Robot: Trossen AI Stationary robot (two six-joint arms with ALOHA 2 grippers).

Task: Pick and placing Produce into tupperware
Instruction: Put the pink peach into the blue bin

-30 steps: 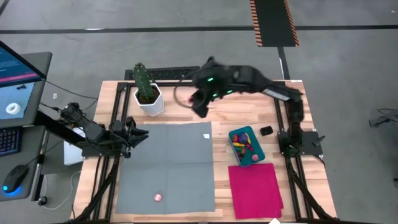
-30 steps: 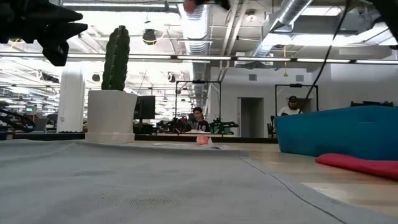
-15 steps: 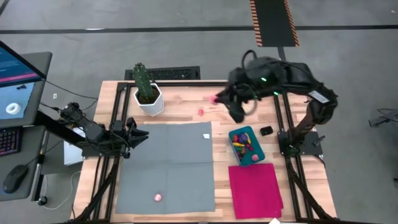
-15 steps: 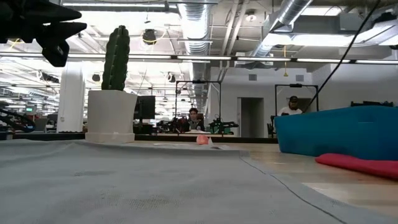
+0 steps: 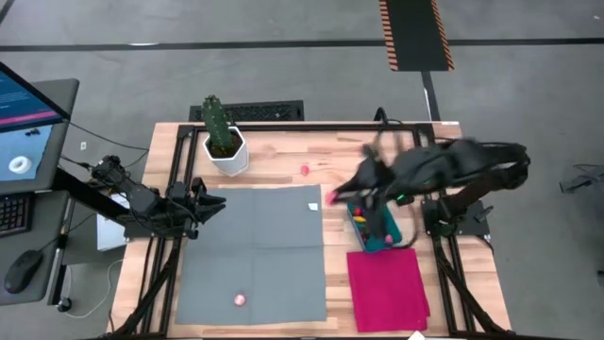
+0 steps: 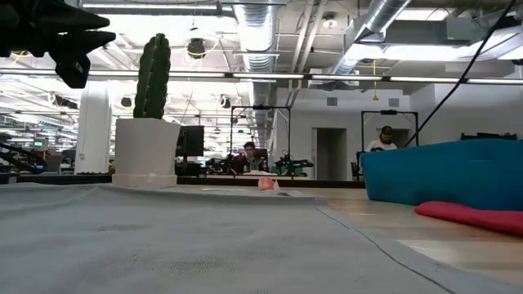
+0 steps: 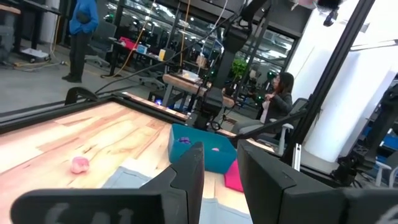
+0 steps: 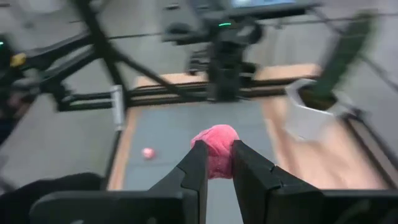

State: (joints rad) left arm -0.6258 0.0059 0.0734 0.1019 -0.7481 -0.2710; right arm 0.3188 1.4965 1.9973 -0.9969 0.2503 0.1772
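Observation:
My right gripper [image 5: 336,196] hangs blurred over the left rim of the teal tub [image 5: 387,233], shut on a small pink-red toy piece [image 8: 214,151]. Several coloured pieces lie in the tub. One pink piece [image 5: 306,170] rests on the bare wood at the far side. Another pink piece [image 5: 241,299] lies on the grey mat [image 5: 255,250] near its near edge. My left gripper [image 5: 212,206] waits open at the mat's left edge; in its wrist view the left gripper [image 7: 221,169] looks toward the tub [image 7: 202,152]. My right gripper pinches the pink-red toy piece between its two fingers [image 8: 194,165], which sit on opposite sides of it. The fingers point toward the table's left, slanting down. The piece is lifted clear of the table, beside the tub's left rim [image 5: 351,210].
A green cactus [image 5: 218,121] in a white pot [image 5: 227,154] stands at the far left corner. A magenta cloth [image 5: 387,288] lies near of the tub. A small black object [image 5: 405,198] sits right of the tub. Metal frame rails run along both sides.
My right gripper has swung from the far side beside the cactus pot toward the table's right, then toward the near edge, carrying the pink-red piece to the tub's left rim. It has stayed shut on it.

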